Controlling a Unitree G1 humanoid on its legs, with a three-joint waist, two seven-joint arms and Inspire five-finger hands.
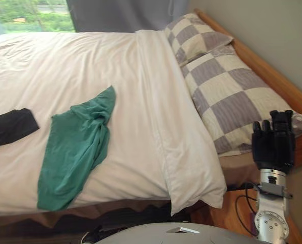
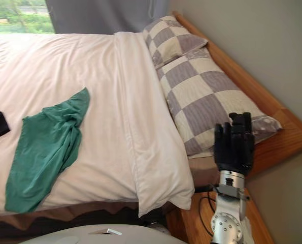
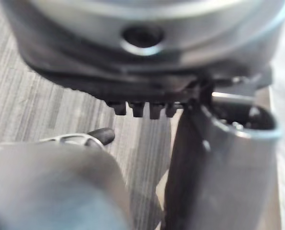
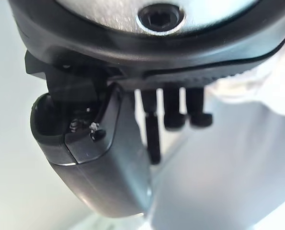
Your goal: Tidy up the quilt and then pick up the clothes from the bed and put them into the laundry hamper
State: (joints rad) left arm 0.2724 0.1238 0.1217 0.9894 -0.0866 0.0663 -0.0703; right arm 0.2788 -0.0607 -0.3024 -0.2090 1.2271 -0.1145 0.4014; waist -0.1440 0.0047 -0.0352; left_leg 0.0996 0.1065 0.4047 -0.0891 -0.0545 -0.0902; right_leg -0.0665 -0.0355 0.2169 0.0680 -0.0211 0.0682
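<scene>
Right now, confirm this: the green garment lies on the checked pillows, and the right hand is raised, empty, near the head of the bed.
Not quite. The green garment lies on the white quilt, not on the checked pillows, as the left eye view shows. The right hand is raised, empty, near the head of the bed.

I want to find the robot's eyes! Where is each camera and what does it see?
Left eye view: on the head, looking down at the quilt, green garment and pillows; right hand raised at lower right.
Right eye view: beside it, sharing that scene.
Left wrist view: on the left wrist, past the left hand to the floor.
Right wrist view: on the right wrist, along its open fingers.
</scene>
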